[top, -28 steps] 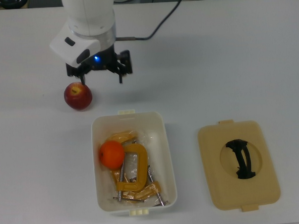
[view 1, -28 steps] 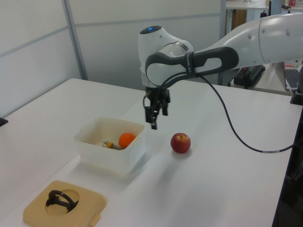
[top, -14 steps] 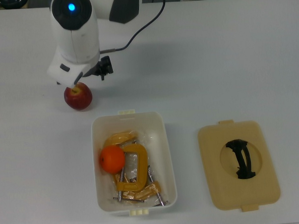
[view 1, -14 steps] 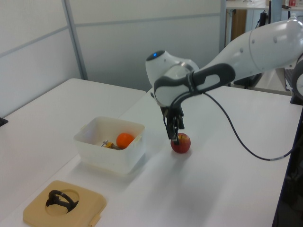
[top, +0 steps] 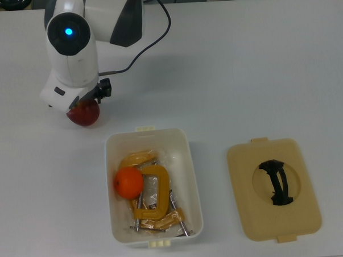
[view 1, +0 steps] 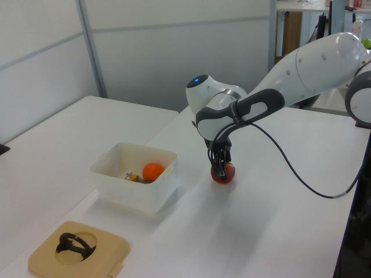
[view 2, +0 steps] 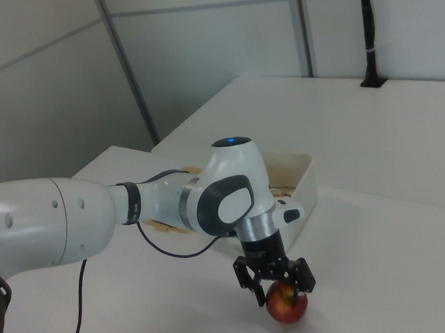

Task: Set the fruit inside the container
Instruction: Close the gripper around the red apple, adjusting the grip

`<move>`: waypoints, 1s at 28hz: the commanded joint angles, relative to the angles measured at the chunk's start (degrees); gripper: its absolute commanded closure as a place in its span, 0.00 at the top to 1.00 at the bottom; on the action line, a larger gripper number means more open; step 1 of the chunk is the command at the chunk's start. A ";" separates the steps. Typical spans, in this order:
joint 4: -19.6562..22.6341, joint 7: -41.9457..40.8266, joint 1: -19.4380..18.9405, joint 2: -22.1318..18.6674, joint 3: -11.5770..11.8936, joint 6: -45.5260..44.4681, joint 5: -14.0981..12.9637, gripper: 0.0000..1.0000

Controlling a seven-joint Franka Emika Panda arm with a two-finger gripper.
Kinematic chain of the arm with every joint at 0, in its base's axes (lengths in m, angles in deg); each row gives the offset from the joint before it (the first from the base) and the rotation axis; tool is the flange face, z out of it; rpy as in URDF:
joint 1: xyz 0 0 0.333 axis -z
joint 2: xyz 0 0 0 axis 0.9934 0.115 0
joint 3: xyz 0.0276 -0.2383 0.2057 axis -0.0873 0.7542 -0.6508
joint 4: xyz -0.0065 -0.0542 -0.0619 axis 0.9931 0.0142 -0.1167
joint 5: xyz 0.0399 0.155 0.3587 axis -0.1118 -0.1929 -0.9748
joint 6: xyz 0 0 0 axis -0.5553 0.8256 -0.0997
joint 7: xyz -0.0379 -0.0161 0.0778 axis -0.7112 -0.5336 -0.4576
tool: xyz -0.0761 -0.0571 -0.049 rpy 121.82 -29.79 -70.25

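Item 1, nearest in the left view: I log a tan lid (view 1: 78, 250) with a black handle, flat on the white bench (view 1: 52, 145).

Item 2, farther back: I record the white container (top: 153, 186), open, holding the orange (top: 128, 182) on the top view's left side, atop yellow C-clamps (top: 153, 197).

Item 3, beyond the container's far left corner in the top view: I see the red apple (view 2: 287, 302) on the bench, outside the container.

Item 4: the gripper (view 2: 279, 281) sits directly over the apple, fingers spread and straddling its top. I cannot tell whether they press it.
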 commanded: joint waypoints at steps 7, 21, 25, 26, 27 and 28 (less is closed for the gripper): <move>0.77 -0.84 0.24 0.57 -0.01 1.38 0.72 0.13; 0.07 -0.92 0.85 -1.01 -0.01 0.76 0.63 1.00; -0.90 -1.19 1.81 -1.19 0.17 0.50 0.72 1.00; -0.90 -1.36 2.08 -1.19 0.17 0.50 0.72 1.00; -0.99 -1.63 2.34 -1.28 0.17 0.50 0.72 1.00; -0.99 -1.80 2.61 -1.36 0.17 0.50 0.72 1.00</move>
